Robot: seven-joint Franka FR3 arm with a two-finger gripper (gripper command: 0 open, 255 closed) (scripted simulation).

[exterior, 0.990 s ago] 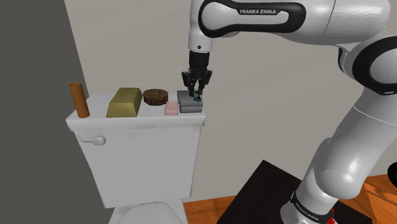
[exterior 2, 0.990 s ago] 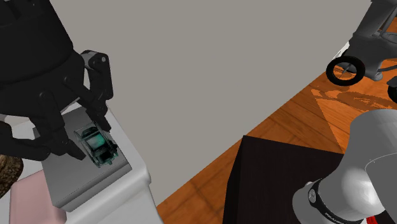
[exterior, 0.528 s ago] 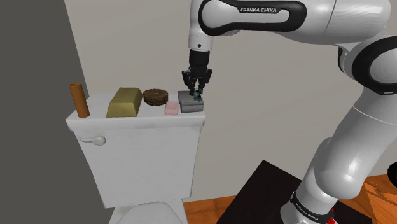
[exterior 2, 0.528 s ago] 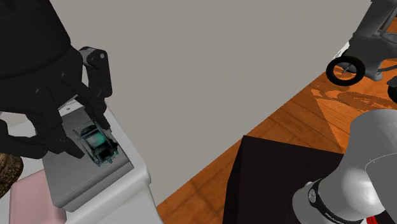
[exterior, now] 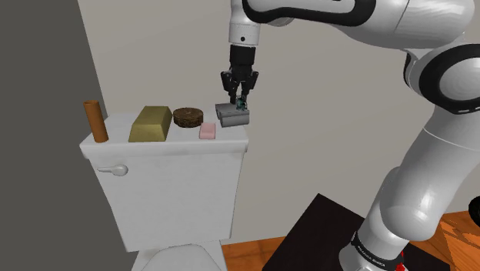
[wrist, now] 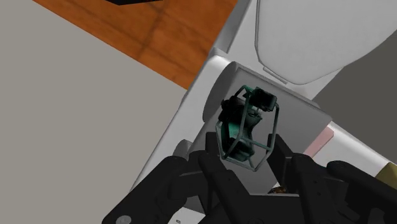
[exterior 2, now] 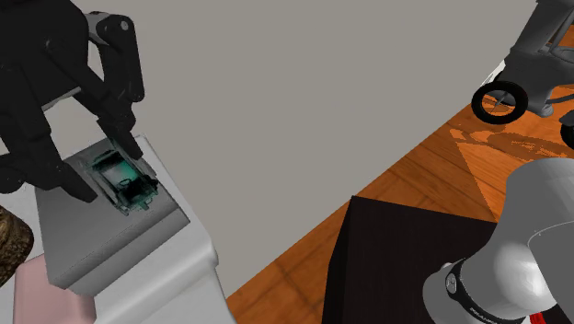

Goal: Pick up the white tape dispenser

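Grey-bodied with a teal-green frame on top, the tape dispenser is tilted right beneath the black gripper, whose fingers are clamped on that frame. Directly below the gripper is the end of the white toilet tank lid. A pink block lies on the lid just beside the gripper.

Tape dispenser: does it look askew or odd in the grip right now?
Slightly. The tape dispenser hangs tilted above the toilet tank lid, with the gripper shut only on its small teal top piece, so the grey body dangles below. Nothing else looks odd.
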